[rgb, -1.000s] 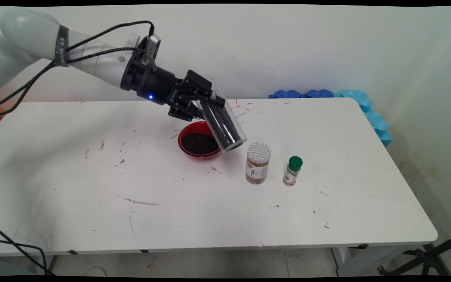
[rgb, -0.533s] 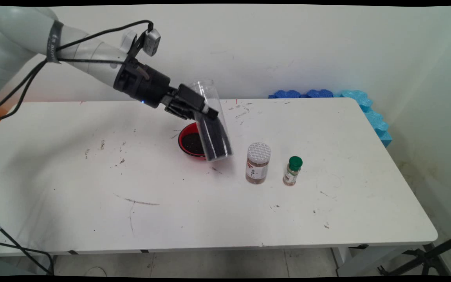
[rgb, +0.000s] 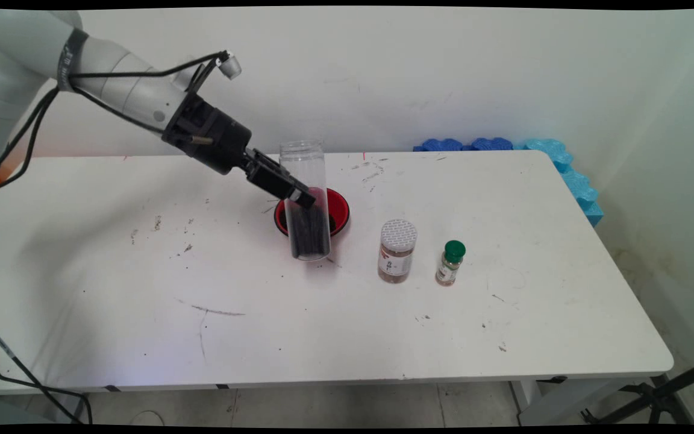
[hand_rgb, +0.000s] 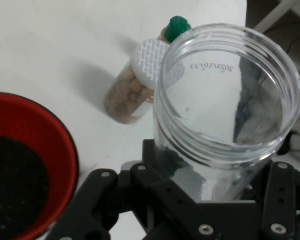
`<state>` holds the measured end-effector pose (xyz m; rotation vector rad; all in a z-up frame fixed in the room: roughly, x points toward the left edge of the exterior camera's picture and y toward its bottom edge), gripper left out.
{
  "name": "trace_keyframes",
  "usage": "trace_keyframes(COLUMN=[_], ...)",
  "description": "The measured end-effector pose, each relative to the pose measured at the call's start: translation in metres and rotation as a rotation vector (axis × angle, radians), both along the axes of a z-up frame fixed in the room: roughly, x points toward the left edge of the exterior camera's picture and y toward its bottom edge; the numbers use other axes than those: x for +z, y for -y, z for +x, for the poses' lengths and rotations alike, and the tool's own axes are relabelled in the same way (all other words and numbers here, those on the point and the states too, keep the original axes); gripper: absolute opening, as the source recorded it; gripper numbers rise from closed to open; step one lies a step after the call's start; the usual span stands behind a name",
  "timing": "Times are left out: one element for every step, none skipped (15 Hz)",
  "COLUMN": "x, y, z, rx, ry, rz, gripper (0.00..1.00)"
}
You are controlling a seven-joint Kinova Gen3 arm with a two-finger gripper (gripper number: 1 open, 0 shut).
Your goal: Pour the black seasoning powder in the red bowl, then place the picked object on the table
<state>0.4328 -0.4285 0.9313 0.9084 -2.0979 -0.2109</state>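
My gripper [rgb: 300, 198] is clamped on a clear jar [rgb: 306, 199], gripping it about halfway up its side; in the hand view the jar [hand_rgb: 224, 105] sits between the two black linkages with its open mouth toward the camera. I read the jar as nearly upright, mouth at the top, long axis close to vertical with a slight lean. A dark fill shows in its lower half. I can't tell whether its base is touching the table [rgb: 323, 337] or just above it.

The red bowl [rgb: 338, 208], with dark grains in it, is directly behind the jar and partly hidden by it; in the hand view the bowl [hand_rgb: 60, 150] lies just to the left of the fingers. Beyond the jar, away from the arm, stands a white-capped jar [rgb: 396, 251] of brownish contents, and past that, farther off, a green-capped bottle [rgb: 450, 263]. Both are upright and clear of what I'm holding.

The table is white, scuffed and speckled with dark crumbs. The nearer side and the far right are open. Blue foam [rgb: 540, 157] lines the wall at the back right corner, well away from the gripper.
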Motion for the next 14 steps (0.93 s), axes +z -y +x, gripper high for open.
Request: trace_keyframes(x=[0.001, 0.001, 0.001, 0.001, 0.001, 0.0, 0.0, 0.0, -0.001, -0.002, -0.002, -0.002, -0.003, -0.003], y=[-0.001, -0.002, -0.003, -0.004, -0.005, -0.006, -0.008, -0.009, -0.012, -0.015, -0.017, -0.02, -0.023, -0.027], z=[0.0, 0.001, 0.001, 0.001, 0.002, 0.003, 0.004, 0.004, 0.004, 0.004, 0.004, 0.003, 0.003, 0.002], rx=[-0.022, -0.036, -0.045, -0.056, -0.067, -0.079, -0.094, -0.105, -0.123, -0.141, -0.154, -0.163, -0.173, -0.181], ry=[0.015, 0.027, 0.035, 0.048, 0.064, 0.079, 0.091, 0.099, 0.108, 0.117, 0.124, 0.127, 0.128, 0.125], rz=[-0.033, -0.059, -0.075, -0.098, -0.123, -0.145, -0.165, -0.178, -0.197, -0.218, -0.235, -0.248, -0.263, -0.276], gripper=[0.0, 0.0, 0.0, 0.0, 0.0, 0.0, 0.0, 0.0, 0.0, 0.0, 0.0, 0.0, 0.0, 0.0])
